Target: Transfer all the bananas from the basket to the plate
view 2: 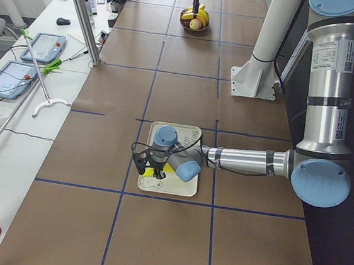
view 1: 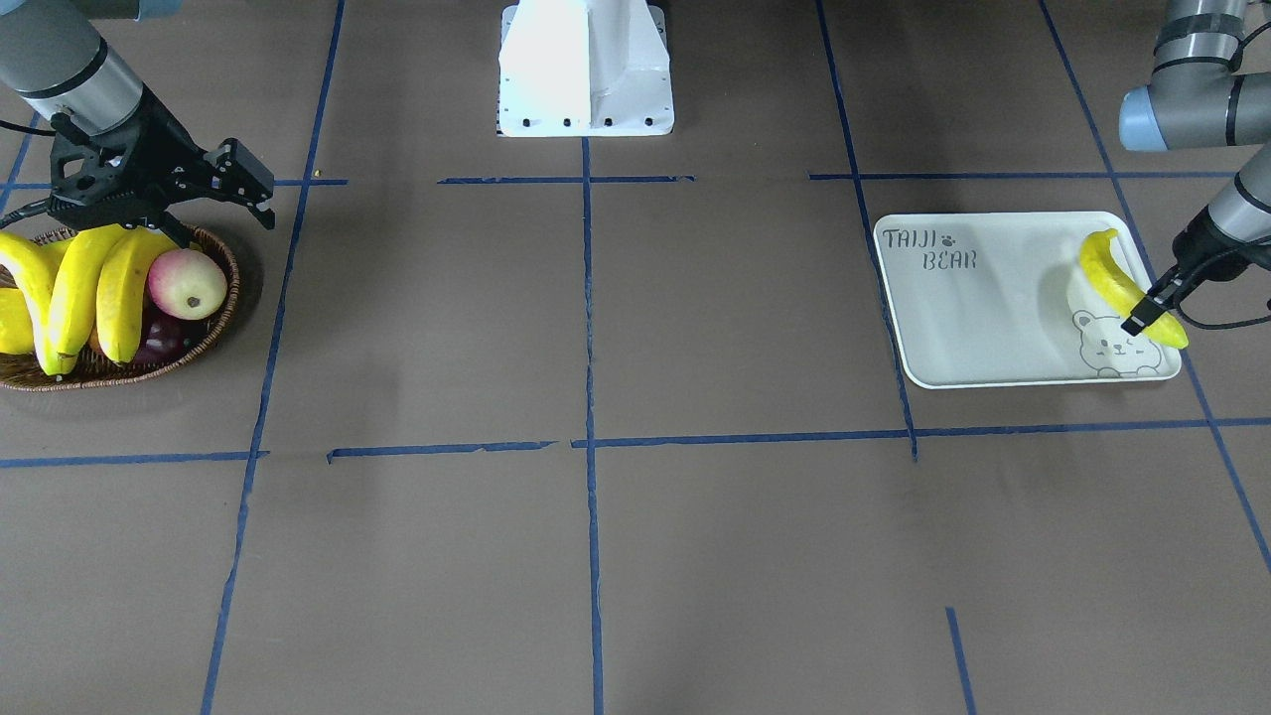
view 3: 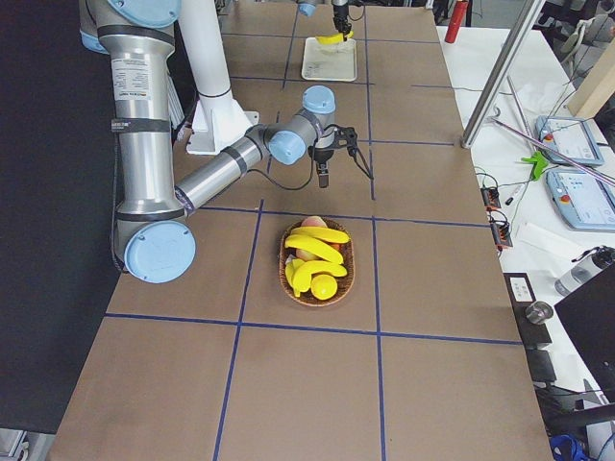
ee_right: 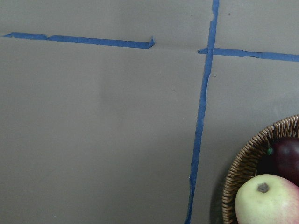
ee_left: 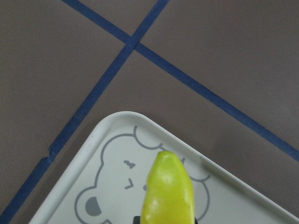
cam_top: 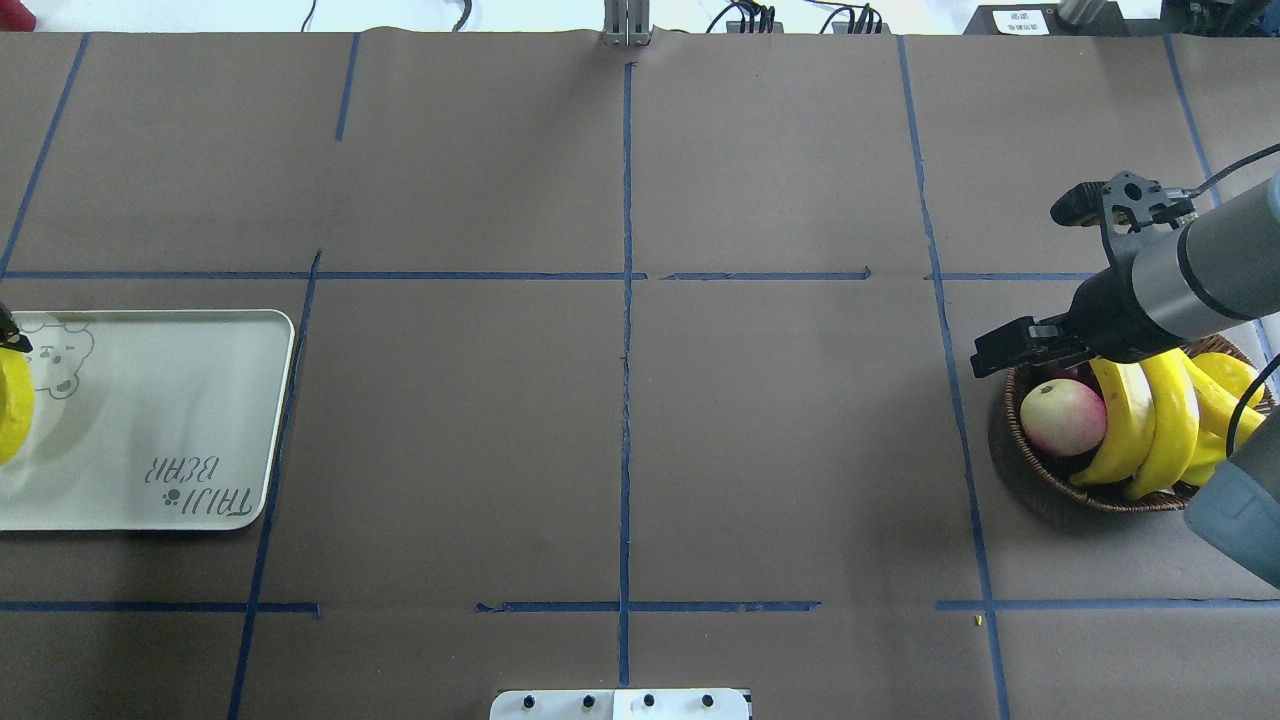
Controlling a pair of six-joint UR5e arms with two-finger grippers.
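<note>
Bananas (view 1: 94, 288) piled in wicker basket (view 1: 220, 323) at the table's (view 1: 596, 556) right end, beside a red-green apple-like fruit (view 1: 187, 283) and a dark purple fruit (view 1: 159, 343) — count unclear where they overlap. Right gripper (cam_top: 1037, 280) hangs by the basket's edge, jaws wide apart, empty. Left gripper (view 1: 1152, 310) clamps one banana (view 1: 1107, 268) over the bear drawing (view 1: 1112, 350) corner of the plate (view 1: 993, 308); grey "TAIJI BEAR" lettering (view 1: 928, 250) readable. Overhead view crops plate and held banana.
</note>
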